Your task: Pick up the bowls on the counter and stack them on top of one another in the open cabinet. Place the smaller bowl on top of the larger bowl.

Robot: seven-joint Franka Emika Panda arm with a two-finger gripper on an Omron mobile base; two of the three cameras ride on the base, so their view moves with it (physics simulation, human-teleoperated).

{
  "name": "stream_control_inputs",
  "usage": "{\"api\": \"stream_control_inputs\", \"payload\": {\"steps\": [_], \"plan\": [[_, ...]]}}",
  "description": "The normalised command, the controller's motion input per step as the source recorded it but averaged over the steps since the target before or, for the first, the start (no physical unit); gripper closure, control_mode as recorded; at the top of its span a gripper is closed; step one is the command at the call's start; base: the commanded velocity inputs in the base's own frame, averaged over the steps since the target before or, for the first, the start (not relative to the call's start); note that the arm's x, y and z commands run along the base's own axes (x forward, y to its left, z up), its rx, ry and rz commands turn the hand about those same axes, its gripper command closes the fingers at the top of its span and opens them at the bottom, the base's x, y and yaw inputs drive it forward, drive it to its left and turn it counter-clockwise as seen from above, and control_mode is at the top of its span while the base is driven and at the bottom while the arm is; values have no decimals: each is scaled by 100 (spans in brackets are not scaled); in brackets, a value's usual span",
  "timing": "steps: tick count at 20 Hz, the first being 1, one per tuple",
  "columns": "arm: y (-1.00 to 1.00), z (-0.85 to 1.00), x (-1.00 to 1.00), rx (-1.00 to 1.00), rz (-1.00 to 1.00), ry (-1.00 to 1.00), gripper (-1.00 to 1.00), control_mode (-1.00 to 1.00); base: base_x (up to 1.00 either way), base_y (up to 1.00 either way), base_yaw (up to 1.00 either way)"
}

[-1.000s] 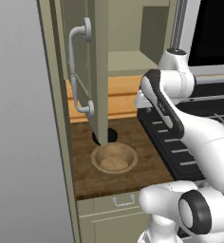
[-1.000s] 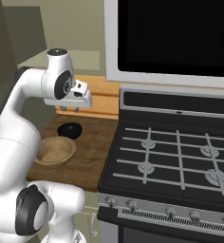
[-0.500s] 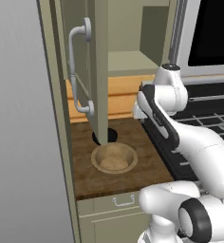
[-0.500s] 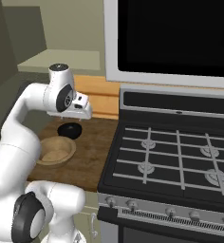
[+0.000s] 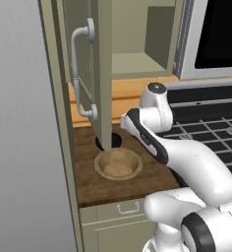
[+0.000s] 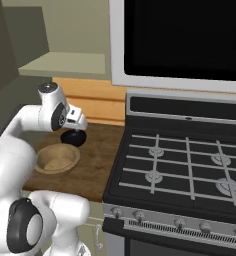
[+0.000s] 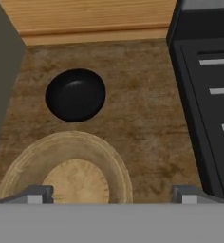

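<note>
The wide tan bowl sits on the dark wood counter, near its front. Just behind it, the small black bowl is half hidden by the open cabinet's door. In the right base view the black bowl lies directly under my gripper, with the tan bowl in front. From the hand view I look down on the black bowl and the tan bowl. My gripper is open and holds nothing, its tips wide apart above the black bowl.
The cabinet's shelf is bare above the counter, behind a door with a curved grey handle. A black stove borders the counter on the right. A light wood backsplash runs behind. A drawer sits below the counter.
My arm has swung left and lowered, bringing the hand from above the stove's edge down to just over the black bowl. The bowls have not moved.
</note>
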Motion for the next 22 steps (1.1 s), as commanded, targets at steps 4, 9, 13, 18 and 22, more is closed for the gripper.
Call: {"api": "stream_control_inputs", "payload": {"steps": [4,9,13,18,22], "plan": [[2,-18,51,-2,-4,1,-100,-100,0,0,0],[-6,-33,22,1,3,3,-100,-100,0,0,0],[0,-45,21,0,4,1,-100,-100,0,0,0],[0,-42,36,1,0,0,-100,-100,0,0,0],[2,-35,35,3,0,0,-100,-100,0,0,0]]}}
